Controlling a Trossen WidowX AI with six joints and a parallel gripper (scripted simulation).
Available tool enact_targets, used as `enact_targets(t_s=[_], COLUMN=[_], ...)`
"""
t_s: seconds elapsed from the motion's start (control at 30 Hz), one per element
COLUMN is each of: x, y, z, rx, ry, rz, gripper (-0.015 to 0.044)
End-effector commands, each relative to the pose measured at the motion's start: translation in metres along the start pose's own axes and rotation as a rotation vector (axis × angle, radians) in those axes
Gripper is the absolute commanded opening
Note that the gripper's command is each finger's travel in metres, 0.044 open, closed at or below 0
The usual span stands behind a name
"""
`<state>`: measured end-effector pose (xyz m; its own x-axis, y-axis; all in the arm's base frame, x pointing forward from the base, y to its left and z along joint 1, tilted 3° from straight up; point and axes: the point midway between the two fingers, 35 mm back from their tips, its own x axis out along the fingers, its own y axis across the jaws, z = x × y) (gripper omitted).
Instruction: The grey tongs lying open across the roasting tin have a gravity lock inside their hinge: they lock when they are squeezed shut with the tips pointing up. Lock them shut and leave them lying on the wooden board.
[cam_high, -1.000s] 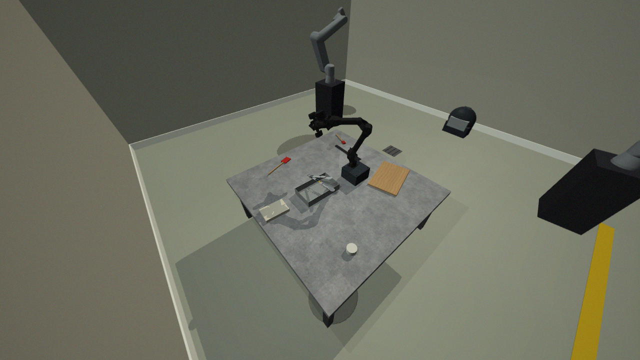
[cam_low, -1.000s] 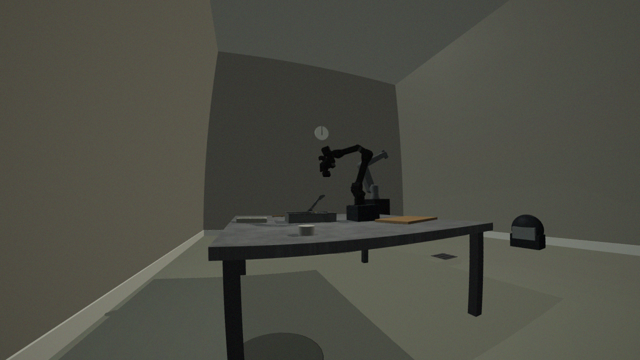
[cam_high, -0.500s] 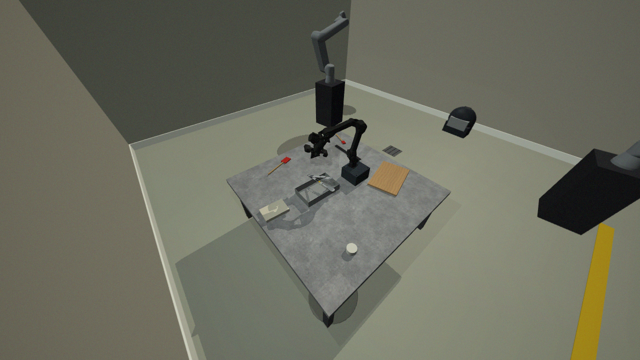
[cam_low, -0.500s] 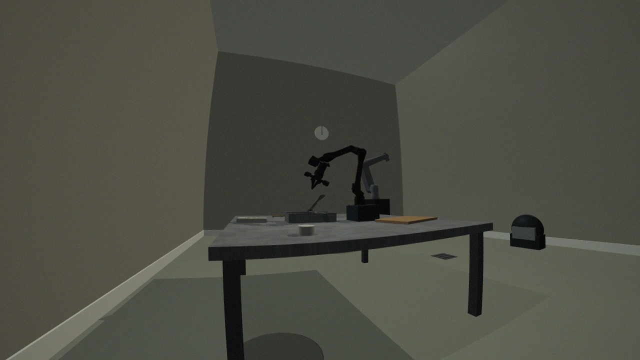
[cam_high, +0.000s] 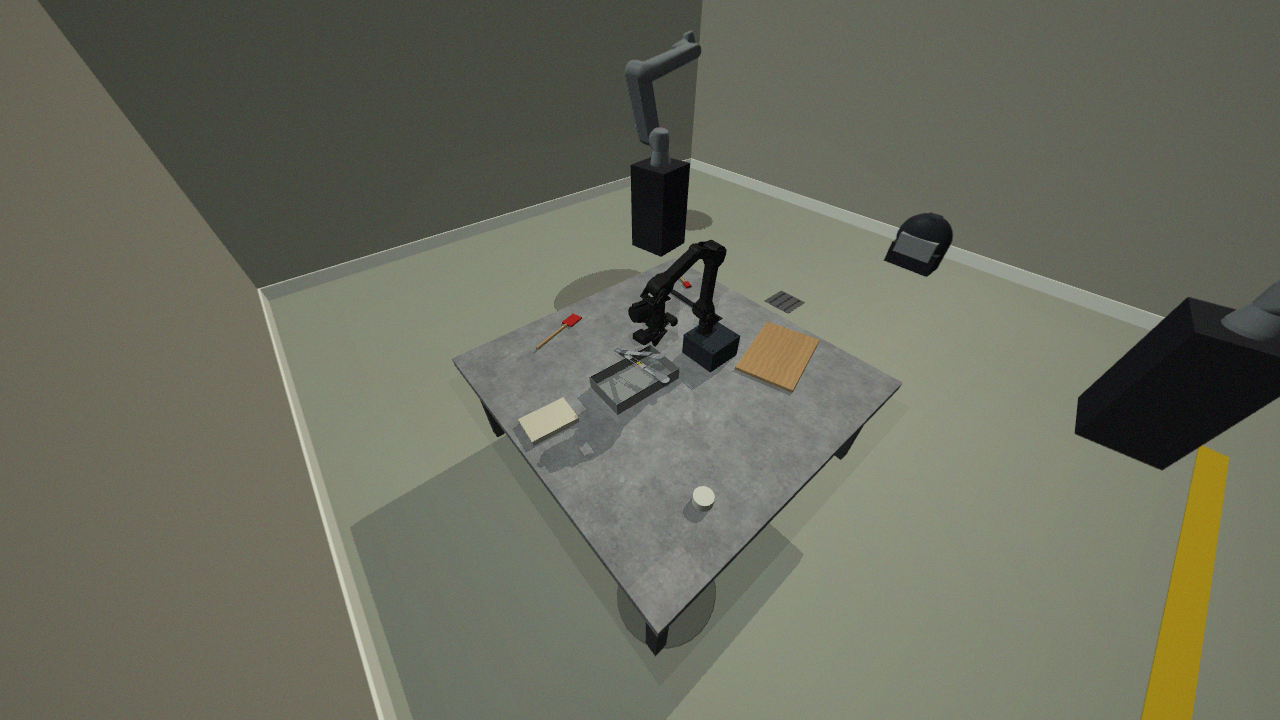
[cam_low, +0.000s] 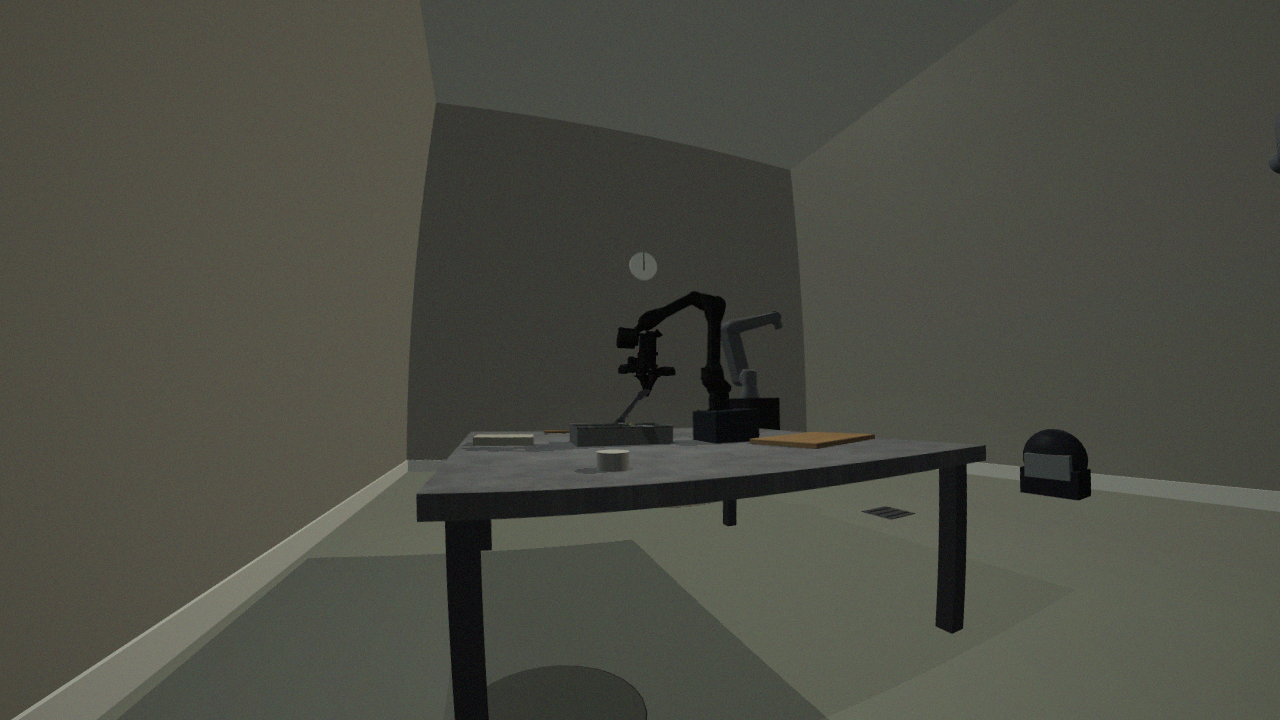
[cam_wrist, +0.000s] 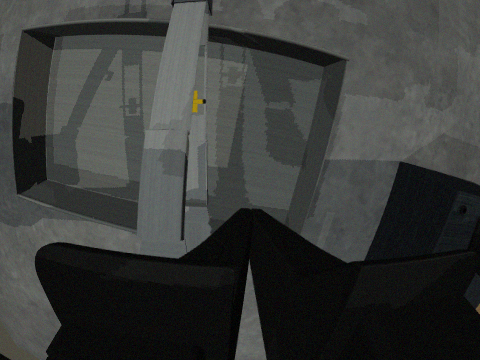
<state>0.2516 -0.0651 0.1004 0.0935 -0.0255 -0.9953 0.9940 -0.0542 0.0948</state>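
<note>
The grey tongs (cam_wrist: 175, 127) stand tilted over the roasting tin (cam_wrist: 267, 140), with their dark loop end far and low and the arm ends raised near my gripper (cam_wrist: 250, 220). The arms lie almost together, with a small yellow mark on them. In the exterior view the tongs (cam_low: 631, 404) slope up from the tin (cam_low: 622, 434) to the gripper (cam_low: 646, 380). My fingers are shut with only a thin slit between them; the tongs pass beside and under the left finger, not between the tips. The wooden board (cam_high: 776, 355) lies right of the arm's base.
The arm's black base (cam_high: 709, 347) stands between the tin (cam_high: 632, 380) and the board. A red spatula (cam_high: 559, 329) lies at the back left, a beige block (cam_high: 547, 419) left of the tin, and a white cylinder (cam_high: 703, 497) near the front edge.
</note>
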Motion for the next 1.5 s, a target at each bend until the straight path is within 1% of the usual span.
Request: enact_targets(t_s=[0.0,0.23,1.47], x=[0.002,0.006,0.063], y=[-0.003,-0.002,-0.004], z=[-0.006,-0.006,-0.006], rx=[-0.027,-0.027,-0.032], ry=[0.015,0.015,0.010], rz=[-0.019,-0.019,-0.024], gripper=[-0.0150,-0.0150,-0.0150])
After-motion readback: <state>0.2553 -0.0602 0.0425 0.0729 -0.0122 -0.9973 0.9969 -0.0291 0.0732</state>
